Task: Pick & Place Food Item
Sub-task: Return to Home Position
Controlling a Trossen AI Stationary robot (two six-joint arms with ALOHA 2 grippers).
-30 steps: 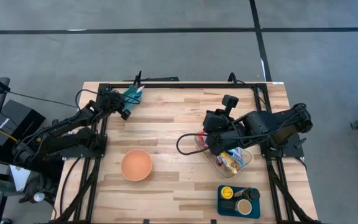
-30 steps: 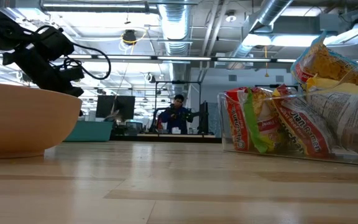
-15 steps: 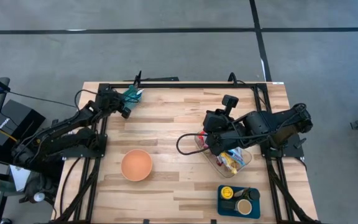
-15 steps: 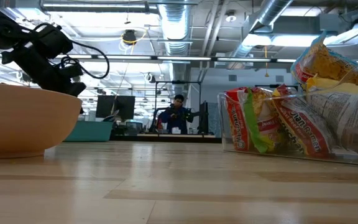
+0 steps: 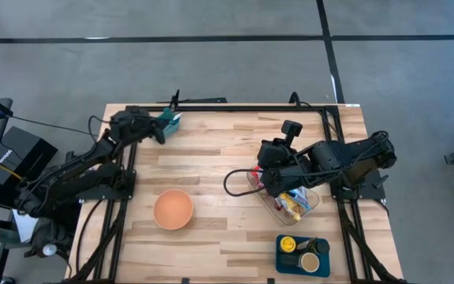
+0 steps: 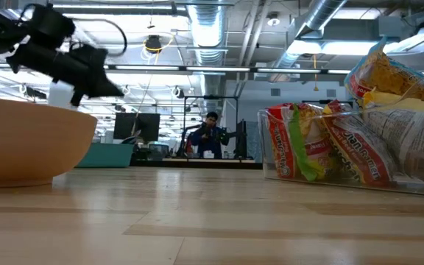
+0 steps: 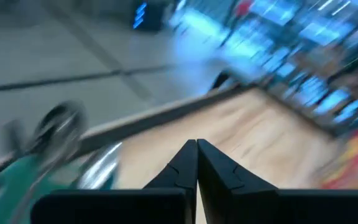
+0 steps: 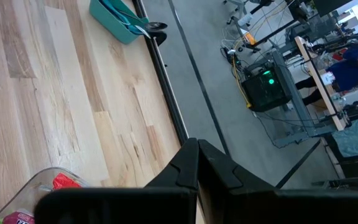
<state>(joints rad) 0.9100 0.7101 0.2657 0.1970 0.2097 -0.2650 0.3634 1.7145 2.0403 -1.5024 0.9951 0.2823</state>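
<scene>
The worktop (image 5: 227,150) holds the transparent bin (image 5: 314,203) of noodle packs (image 6: 322,147). The right arm hides the bin's far corner. The right end effector (image 8: 197,147) hangs over that corner, fingers pressed together and empty. The left wrist view is heavily blurred. The small green bin (image 5: 169,119) lies just beyond the left end effector (image 7: 196,148), which is also closed on nothing.
</scene>
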